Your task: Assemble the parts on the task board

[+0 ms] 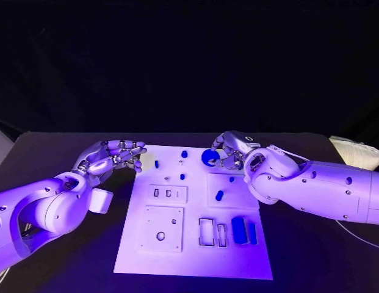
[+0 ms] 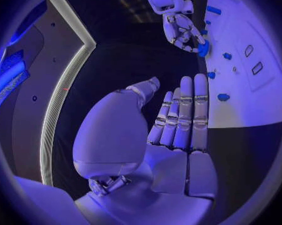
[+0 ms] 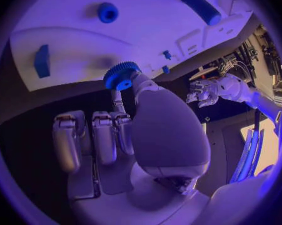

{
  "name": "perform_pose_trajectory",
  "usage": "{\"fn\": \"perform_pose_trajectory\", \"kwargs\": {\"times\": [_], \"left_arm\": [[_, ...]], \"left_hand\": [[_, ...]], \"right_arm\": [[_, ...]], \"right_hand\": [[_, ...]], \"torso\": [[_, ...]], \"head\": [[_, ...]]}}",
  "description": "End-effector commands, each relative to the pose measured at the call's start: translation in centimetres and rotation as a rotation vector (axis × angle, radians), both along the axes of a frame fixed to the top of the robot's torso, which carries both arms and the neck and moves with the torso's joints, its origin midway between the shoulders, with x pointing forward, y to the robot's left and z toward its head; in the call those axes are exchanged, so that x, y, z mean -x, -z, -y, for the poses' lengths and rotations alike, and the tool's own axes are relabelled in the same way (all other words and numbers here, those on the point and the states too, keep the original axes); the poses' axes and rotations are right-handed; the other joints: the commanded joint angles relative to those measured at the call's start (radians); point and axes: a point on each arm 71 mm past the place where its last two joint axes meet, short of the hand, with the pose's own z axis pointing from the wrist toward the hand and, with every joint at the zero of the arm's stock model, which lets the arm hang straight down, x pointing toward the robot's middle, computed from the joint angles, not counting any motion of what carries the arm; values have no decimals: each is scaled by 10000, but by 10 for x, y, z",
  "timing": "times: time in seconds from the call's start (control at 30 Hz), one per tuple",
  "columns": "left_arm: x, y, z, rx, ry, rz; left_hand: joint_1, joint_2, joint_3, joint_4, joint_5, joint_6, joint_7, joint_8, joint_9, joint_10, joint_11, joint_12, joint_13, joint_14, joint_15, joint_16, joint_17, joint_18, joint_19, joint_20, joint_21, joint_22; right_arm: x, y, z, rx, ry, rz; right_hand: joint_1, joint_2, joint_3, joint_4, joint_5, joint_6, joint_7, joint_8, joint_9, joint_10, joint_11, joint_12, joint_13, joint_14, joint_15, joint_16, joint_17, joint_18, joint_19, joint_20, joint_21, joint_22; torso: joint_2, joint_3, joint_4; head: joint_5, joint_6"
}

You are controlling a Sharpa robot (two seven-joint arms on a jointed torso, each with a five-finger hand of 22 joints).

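Two robot hands over the far end of the white task board [image 1: 193, 235] on the black table [image 1: 57, 152]. Right robot hand [image 1: 229, 151] pinching a round, ridged blue gear [image 1: 209, 157] just above the board's far edge. Left robot hand [image 1: 115, 155] at the board's far left corner, fingers straight and side by side, holding nothing. Blue block [image 1: 238, 229] near right.

White task board [image 1: 242, 256]; blue parts [image 1: 238, 228]; seemingly ridged blue gear [image 3: 120, 75]
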Motion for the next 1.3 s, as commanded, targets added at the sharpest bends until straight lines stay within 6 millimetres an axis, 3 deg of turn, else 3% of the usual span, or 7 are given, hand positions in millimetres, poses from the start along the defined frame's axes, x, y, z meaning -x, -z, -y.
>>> {"fn": "perform_pose_trajectory", "kwargs": {"times": [0.03, 0.17, 0.47, 0.57, 0.93, 1.3], "left_arm": [[1, -1, 4, 90, 229, 36], [1, -1, 5, 104, 267, 33], [1, -2, 6, 118, 307, 27], [2, -2, 7, 122, 318, 26], [1, -1, 8, 125, 345, 14], [1, -1, 7, 122, 341, 11]], "left_hand": [[-24, 108, 83, 14, -25, -88, 10, -60, -12, -55, 16, -25, -9, -80, 10, 63, -12, 131, -91, 34, 71, 21], [-24, 108, 83, 14, -25, -88, 10, -60, -12, -55, 16, -25, -9, -80, 10, 63, -12, 131, -91, 34, 71, 21], [-24, 108, 83, 14, -25, -88, 10, -60, -12, -55, 16, -25, -9, -80, 10, 63, -12, 131, -91, 34, 71, 21], [-24, 108, 83, 14, -25, -88, 10, -60, -12, -55, 16, -25, -9, -80, 10, 63, -12, 131, -91, 34, 71, 21], [-21, 113, 97, 3, -25, -82, 4, -57, -11, -51, 13, -20, -7, -85, 9, 66, -14, 133, -107, 36, 89, 32], [-21, 113, 97, 3, -25, -82, 4, -57, -11, -51, 13, -20, -7, -85, 9, 66, -14, 133, -107, 36, 89, 32]], "right_arm": [[6, -5, -21, 349, -789, 566], [8, -8, -39, 525, -1296, 841], [6, -6, -68, 796, -1805, 1176], [4, -5, -72, 874, -1826, 1191], [-6, 0, -83, 1273, -1776, 1201], [-10, 8, -87, 1605, -1727, 918]], "right_hand": [[19, 66, 53, -1, 40, 77, -5, 48, 11, 1046, -44, 46, 2631, 1017, -84, 42, 2430, -142, 1047, -104, 47, 2632], [11, 61, 60, 2, 25, 70, -3, 41, 8, 1046, -43, 46, 2631, 1014, -86, 39, 2419, -142, 1047, -107, 47, 2632], [8, 58, 67, 3, 18, 70, -3, 39, 7, 1046, -43, 46, 2631, 1013, -87, 38, 2415, -142, 1047, -109, 47, 2632], [8, 58, 67, 3, 18, 70, -3, 39, 7, 1046, -43, 46, 2631, 1013, -87, 38, 2415, -142, 1047, -109, 47, 2632], [12, 51, 79, -2, 10, 69, -4, 34, 5, 1046, -45, 46, 2631, 1015, -88, 40, 2424, -142, 1047, -111, 47, 2632], [-13, 26, 92, 8, -13, 56, 4, 18, -2, 1046, -42, 46, 2631, 1011, -89, 35, 2406, -142, 1047, -116, 47, 2632]], "torso": [[10, 8, -18], [3, -20, 10], [23, -9, 26], [27, -16, 37], [29, 10, 3], [19, 4, 0]], "head": [[93, 16], [66, 27], [76, 8], [65, 1], [137, -63], [167, -106]]}}
